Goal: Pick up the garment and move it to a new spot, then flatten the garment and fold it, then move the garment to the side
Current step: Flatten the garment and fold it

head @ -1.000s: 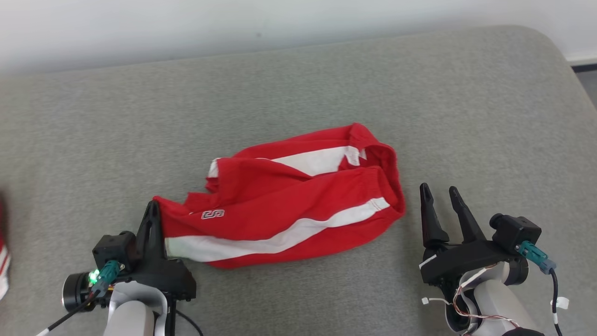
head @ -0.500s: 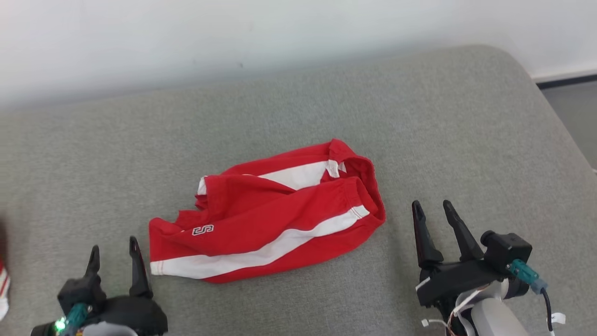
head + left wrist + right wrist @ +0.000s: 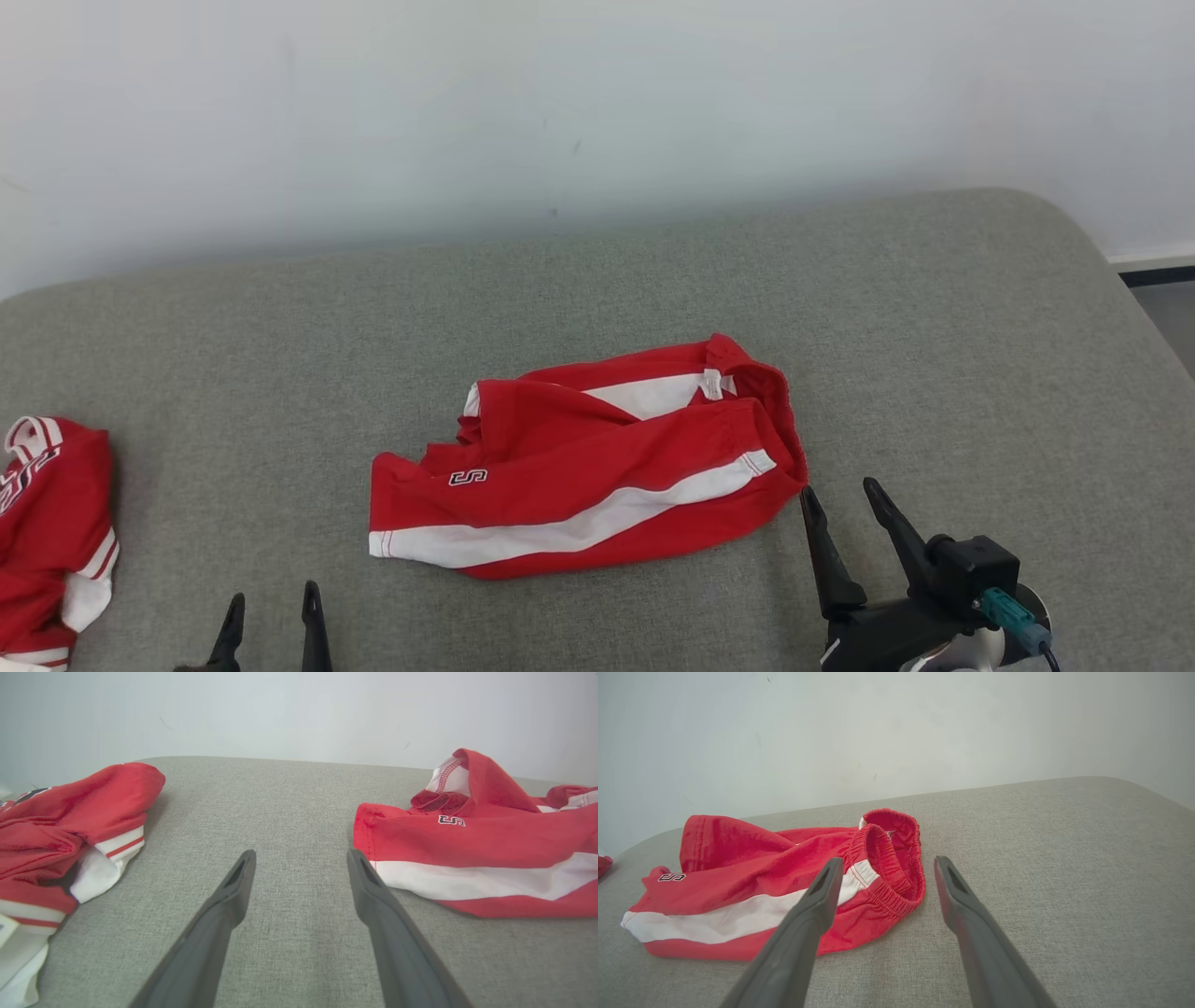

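Standing wide open and empty, jaws of left gripper [image 3: 274, 593] and right gripper [image 3: 837, 486], red garment [image 3: 597, 476] lying between them.

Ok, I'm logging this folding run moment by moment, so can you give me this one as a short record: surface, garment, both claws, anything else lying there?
surface: grey padded surface, pale wall behind
garment: red shorts with white stripes, rumpled, not flat, waistband toward the robot's right
left claw: open, empty, apart from the shorts
right claw: open, empty, close by the waistband end
other: second red and white garment at the robot's far left
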Controlling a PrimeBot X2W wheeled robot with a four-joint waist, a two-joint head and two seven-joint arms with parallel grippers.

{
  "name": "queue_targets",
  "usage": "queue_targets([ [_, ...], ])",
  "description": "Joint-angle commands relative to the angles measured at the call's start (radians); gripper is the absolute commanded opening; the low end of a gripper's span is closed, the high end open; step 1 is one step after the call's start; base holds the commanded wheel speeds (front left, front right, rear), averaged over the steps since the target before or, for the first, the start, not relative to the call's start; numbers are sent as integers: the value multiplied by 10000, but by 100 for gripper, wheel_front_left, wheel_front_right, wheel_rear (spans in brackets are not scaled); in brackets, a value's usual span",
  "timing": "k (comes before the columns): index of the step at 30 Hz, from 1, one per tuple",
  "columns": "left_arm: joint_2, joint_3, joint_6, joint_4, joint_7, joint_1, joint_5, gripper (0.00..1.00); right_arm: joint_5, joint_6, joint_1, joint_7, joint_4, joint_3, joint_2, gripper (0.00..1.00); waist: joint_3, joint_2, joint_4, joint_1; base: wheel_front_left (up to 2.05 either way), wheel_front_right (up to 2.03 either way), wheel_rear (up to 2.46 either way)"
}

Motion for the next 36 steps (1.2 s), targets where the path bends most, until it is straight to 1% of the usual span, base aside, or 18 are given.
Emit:
queue_targets([
  [1, 6, -30, -48, -42, -33, 224, 28, 100, -110, 31, 139, -1, 47, -39, 33, 100, -219, 0, 153, 1, 0, 0, 0],
  [10, 7, -210, -28, -272, -34, 739, -223, 100, -295, 31, 456, -1, 173, -311, 160, 100, -424, 0, 276, 1, 0, 0, 0],
  [16, 10, -489, -251, -198, -34, 564, -776, 100, -188, 31, 356, -1, 92, -328, 105, 100, -136, 0, 390, 1, 0, 0, 0],
  [25, 14, -1328, -577, 232, -34, -663, -1519, 100, 20, 31, -341, 0, -102, -113, -77, 100, 1160, 0, 507, 1, 0, 0, 0],
  [31, 12, -1553, -647, 731, -34, -1647, -2021, 100, 117, 31, -836, -1, -318, 81, -199, 100, 1978, 0, 475, 1, 0, 0, 0],
  [36, 12, -1557, -684, 1103, -34, -2094, -1913, 100, 186, 31, -1032, -1, -484, 189, -290, 100, 2317, 0, 412, 1, 0, 0, 0],
])
